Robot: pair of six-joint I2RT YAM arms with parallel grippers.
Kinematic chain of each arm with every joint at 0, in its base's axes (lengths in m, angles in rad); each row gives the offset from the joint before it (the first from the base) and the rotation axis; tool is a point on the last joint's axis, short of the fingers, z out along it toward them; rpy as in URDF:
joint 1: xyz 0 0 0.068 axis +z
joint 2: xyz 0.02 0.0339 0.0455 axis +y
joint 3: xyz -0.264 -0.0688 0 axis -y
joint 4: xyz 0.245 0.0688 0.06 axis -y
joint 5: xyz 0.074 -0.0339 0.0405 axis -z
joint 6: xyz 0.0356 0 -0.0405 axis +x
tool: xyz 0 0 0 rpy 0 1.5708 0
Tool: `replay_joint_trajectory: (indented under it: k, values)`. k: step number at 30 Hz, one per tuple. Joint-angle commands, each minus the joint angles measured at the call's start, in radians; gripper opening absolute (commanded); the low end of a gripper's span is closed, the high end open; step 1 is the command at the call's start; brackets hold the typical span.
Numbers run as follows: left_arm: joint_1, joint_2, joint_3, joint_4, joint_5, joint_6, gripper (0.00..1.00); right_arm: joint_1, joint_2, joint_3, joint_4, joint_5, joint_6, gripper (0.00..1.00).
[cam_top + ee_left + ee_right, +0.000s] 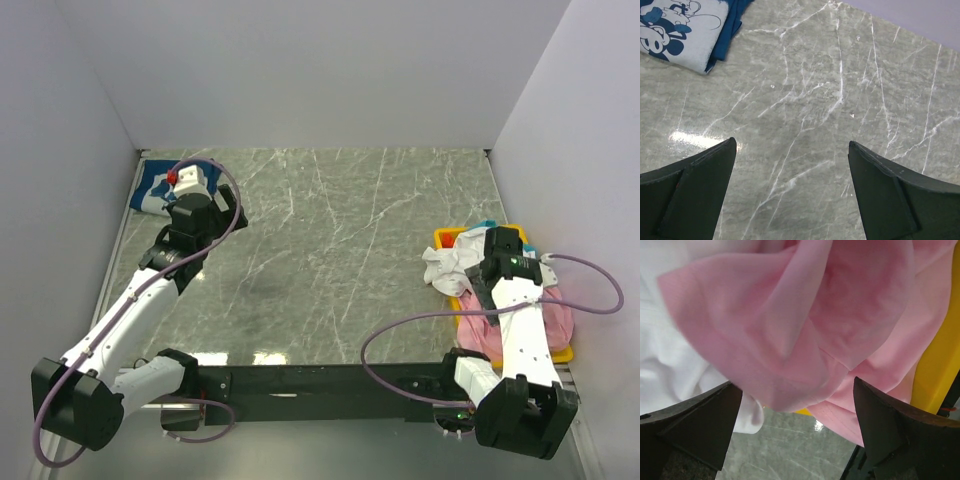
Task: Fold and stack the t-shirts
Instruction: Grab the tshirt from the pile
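Observation:
A folded navy t-shirt (150, 187) with a white cartoon print lies in the far left corner; the left wrist view shows it (685, 30) at the upper left. My left gripper (192, 188) hovers just right of it, and in its own view (792, 165) it is open over bare marble. In the yellow tray (562, 355) at the right lies a heap: a white tee (443, 265), a light-pink tee (558, 322), a scrap of orange-red (450, 237) and of teal (487, 222). My right gripper (495, 262) hangs open over that heap, close to the pink cloth (830, 315) and white cloth (660, 365), holding nothing.
The marble table (330, 250) is walled in by pale panels on three sides. The tray's yellow rim (940, 360) shows at the right of the right wrist view, near the table's front right corner. A black rail (320, 380) runs along the near edge between the arm bases.

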Motion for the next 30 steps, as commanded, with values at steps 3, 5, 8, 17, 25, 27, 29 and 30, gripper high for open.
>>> replay_joint_trajectory:
  k: [3, 5, 8, 17, 25, 27, 29, 30]
  values:
    - [0.001, -0.021, -0.009, 0.019, -0.002, 0.002, 1.00, -0.016, -0.011, -0.054, 0.080, -0.052, 0.042, 0.89]
    - [0.001, -0.035, -0.015, 0.016, -0.006, -0.004, 0.99, -0.016, -0.039, -0.055, 0.072, -0.039, 0.042, 0.71]
    - [0.001, -0.054, -0.029, 0.018, -0.016, -0.018, 0.99, -0.019, -0.088, -0.052, 0.044, 0.013, 0.054, 0.36]
    - [0.001, -0.087, -0.041, 0.025, -0.051, -0.030, 0.99, -0.033, -0.188, 0.139, 0.018, 0.049, -0.013, 0.00]
    - [0.001, -0.063, -0.032, 0.028, -0.016, -0.041, 0.99, -0.033, -0.294, 0.514, 0.227, 0.042, -0.199, 0.00]
    - [0.001, -0.061, -0.033, 0.036, 0.006, -0.050, 0.99, -0.032, -0.372, 0.509, 0.373, -0.059, -0.293, 0.00]
    - [0.000, -0.057, -0.035, 0.047, 0.018, -0.054, 0.99, -0.032, -0.418, 0.502, 0.581, -0.125, -0.364, 0.00]
    - [0.001, -0.055, -0.033, 0.048, 0.026, -0.056, 0.99, -0.033, -0.418, 0.511, 0.628, -0.159, -0.383, 0.00]
